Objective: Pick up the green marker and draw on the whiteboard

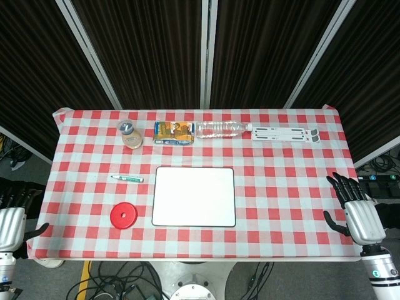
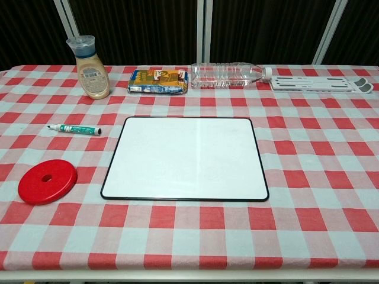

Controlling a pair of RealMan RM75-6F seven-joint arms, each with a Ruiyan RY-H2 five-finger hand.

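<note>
The left hand hangs at the near left corner of the surface, just off the red-and-white checked cloth, empty. How its fingers lie cannot be told, since only the silver back and some dark fingers show at the edge of the head view.

The flat red plastic disc with a centre hole sits near the front left edge. Just beyond it lies the slim green-and-white marker pen, flat on the cloth, beside the left edge of the whiteboard but not touching it. Its long axis runs left to right, slightly slanted, with the white, tapered end to the left and the dark end toward the board (which end is the cap I cannot tell). Judged by its build, it is light, rigid and smooth, liable to roll when nudged. The mid-barrel is the sensible place to pinch it, across the axis.

The white rectangular whiteboard with a black rim lies flat at centre, unmarked.

The right hand rests at the near right corner, released, fingers spread and holding nothing, well apart from the marker. The left hand is much the nearer to it.
</note>
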